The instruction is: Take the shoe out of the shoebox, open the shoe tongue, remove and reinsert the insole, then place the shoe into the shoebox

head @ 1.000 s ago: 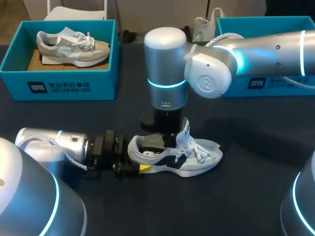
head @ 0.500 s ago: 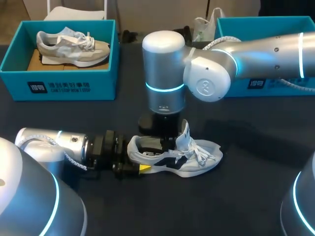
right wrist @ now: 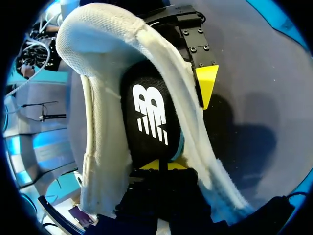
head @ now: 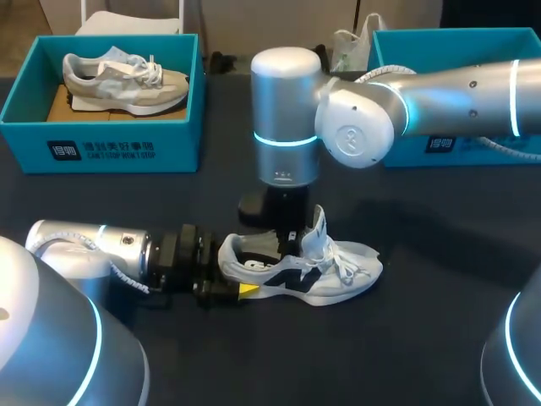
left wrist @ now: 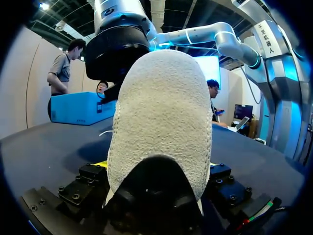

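With the left pincer [left wrist: 157, 165] clamped on the heel of the shoe [head: 330, 271], the right pincer [head: 281, 244], whose grip could not be told, needed to lift the insole [right wrist: 151, 117] slowly.

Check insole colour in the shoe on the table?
Black insole with a white logo mark; shows best in the right wrist view.
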Available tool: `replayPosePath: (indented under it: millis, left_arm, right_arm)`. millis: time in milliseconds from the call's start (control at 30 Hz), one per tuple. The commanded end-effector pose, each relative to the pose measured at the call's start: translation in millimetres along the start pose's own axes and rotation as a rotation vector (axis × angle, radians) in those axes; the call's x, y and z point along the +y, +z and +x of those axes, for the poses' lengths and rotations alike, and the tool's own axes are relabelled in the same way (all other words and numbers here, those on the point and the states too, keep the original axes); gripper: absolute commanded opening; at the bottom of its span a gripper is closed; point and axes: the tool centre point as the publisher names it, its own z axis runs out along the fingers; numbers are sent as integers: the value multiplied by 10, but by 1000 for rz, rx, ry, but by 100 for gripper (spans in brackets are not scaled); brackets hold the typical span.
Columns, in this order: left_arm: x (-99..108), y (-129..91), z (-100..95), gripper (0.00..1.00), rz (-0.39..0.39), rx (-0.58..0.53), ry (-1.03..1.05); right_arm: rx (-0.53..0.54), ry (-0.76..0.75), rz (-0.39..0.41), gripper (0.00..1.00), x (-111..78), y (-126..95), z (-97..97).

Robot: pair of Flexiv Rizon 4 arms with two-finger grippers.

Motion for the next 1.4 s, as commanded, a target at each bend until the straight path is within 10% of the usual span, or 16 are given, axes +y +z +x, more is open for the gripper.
replayPosePath:
  millis: [33,1400]
  left_arm:
    - [-13,14,-12,0,-1,-5,-1]
    - [-13,14,-12,0,-1,-5,-1]
  right_arm:
    - [-51,7,-19,0,-20,174,250]
    - [-259,-112,-297,0,-293,-601,191]
